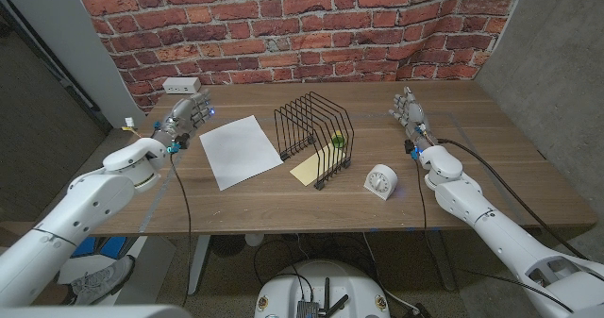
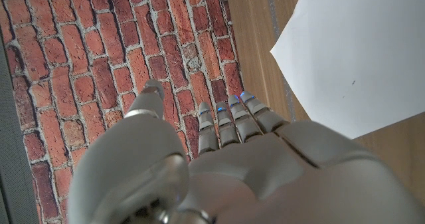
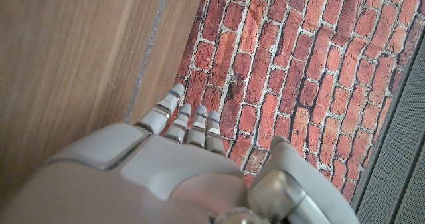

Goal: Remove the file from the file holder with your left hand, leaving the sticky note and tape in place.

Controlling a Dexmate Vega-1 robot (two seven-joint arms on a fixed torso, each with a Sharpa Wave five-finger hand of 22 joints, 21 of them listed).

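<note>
The white file sheet [image 1: 240, 150] lies flat on the table, just left of the black wire file holder [image 1: 314, 131]. A yellow sticky note [image 1: 310, 170] lies under the holder's front end, and a small green thing [image 1: 337, 141] sits between its wires. My left hand [image 1: 189, 116] stands left of the sheet with its fingers straight and apart, holding nothing. In the left wrist view that hand [image 2: 232, 157] points at the brick wall, with a corner of the sheet [image 2: 358, 58] beside it. My right hand [image 1: 411, 110] stands right of the holder, fingers extended and empty.
A white round device [image 1: 381, 180] sits on the table right of the holder's front. A white power strip [image 1: 179, 85] lies at the back left by the brick wall. Cables run along both arms.
</note>
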